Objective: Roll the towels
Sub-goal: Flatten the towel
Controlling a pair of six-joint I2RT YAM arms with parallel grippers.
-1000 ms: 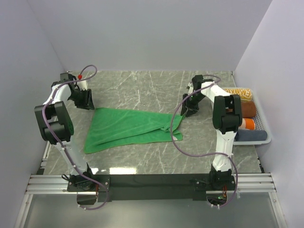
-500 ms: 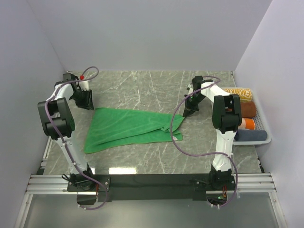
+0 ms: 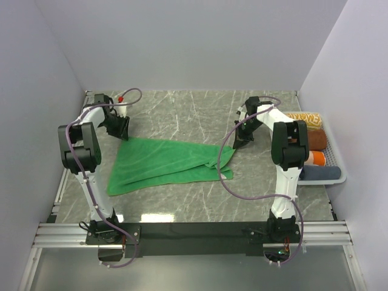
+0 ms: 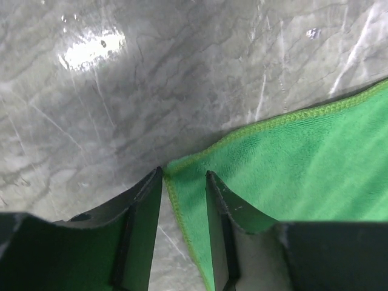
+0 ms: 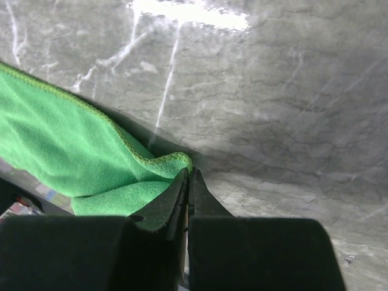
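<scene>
green towel [image 3: 173, 162] — likely the laying-flat step: right gripper [image 5: 190, 173] pinches one far corner, left gripper [image 4: 183, 174] straddles the other, fingers spread — due to close.

Count: 1 green towel [image 3: 163, 162] lying open on table [image 3: 182, 115]; 4 rolled towels [image 3: 316, 140] in 1 white tray [image 3: 343, 174]; 2 arms [image 3: 77, 148]

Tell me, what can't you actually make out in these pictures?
- Top view: rolled towels in the tray are partly hidden by the right arm.
- Top view: left end effector and right end effector are too small to judge grip.
- Wrist views: most of the green towel is cut off by frame edges.
</scene>
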